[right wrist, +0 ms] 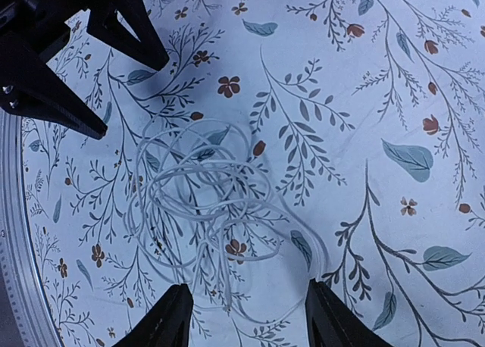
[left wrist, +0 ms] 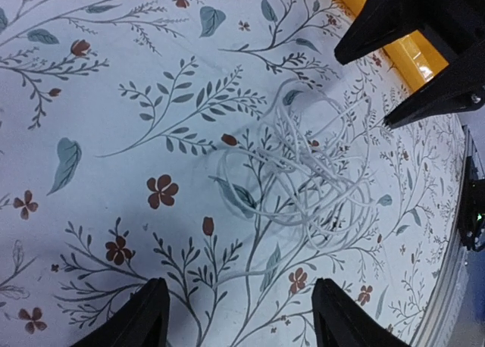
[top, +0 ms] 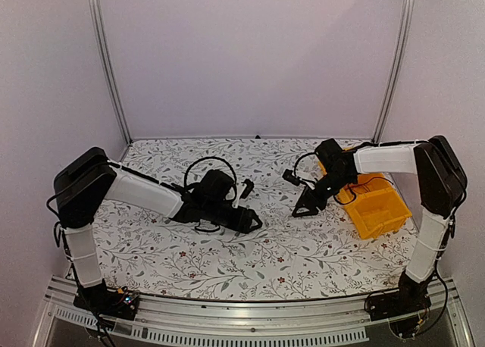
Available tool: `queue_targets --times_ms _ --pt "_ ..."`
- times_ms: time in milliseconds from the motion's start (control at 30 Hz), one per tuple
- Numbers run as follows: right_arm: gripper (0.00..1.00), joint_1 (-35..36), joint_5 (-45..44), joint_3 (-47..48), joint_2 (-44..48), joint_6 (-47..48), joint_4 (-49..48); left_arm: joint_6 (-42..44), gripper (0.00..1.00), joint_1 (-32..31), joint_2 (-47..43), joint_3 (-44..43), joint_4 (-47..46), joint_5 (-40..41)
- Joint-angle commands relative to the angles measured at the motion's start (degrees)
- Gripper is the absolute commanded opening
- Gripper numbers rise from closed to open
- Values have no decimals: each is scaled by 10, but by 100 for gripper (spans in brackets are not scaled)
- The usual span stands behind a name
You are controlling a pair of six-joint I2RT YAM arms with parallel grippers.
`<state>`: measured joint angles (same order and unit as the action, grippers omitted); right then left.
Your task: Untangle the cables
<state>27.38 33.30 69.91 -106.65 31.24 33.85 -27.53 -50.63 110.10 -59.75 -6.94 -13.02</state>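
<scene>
A loose tangle of thin white cable (left wrist: 303, 173) lies flat on the floral tablecloth; it also shows in the right wrist view (right wrist: 201, 188). Black cables show only on my arms and grippers; no red cable shows. My left gripper (left wrist: 242, 324) is open and empty, its jaws just short of the tangle's near end. My right gripper (right wrist: 246, 324) is open and empty, with the tangle's loose ends lying between and just ahead of its jaws. In the top view the left gripper (top: 254, 224) and the right gripper (top: 299, 211) face each other low over the cloth, and the tangle between them is too faint to make out.
A yellow bin (top: 375, 207) stands at the right beside the right arm; its rim shows in the left wrist view (left wrist: 413, 55). A metal rail (right wrist: 15, 248) runs along the table's near edge. White walls enclose the back and sides.
</scene>
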Motion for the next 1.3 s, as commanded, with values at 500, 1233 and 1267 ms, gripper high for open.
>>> queue_targets --times_ms 500,1233,1267 --pt "0 26 24 17 -3 -28 -19 -4 67 -38 42 -42 -189 42" --pt "2 26 181 25 59 -8 41 -66 59 -22 182 -149 -198 104" --pt "1 25 197 33 66 5 58 -70 58 -18 185 -149 -199 105"
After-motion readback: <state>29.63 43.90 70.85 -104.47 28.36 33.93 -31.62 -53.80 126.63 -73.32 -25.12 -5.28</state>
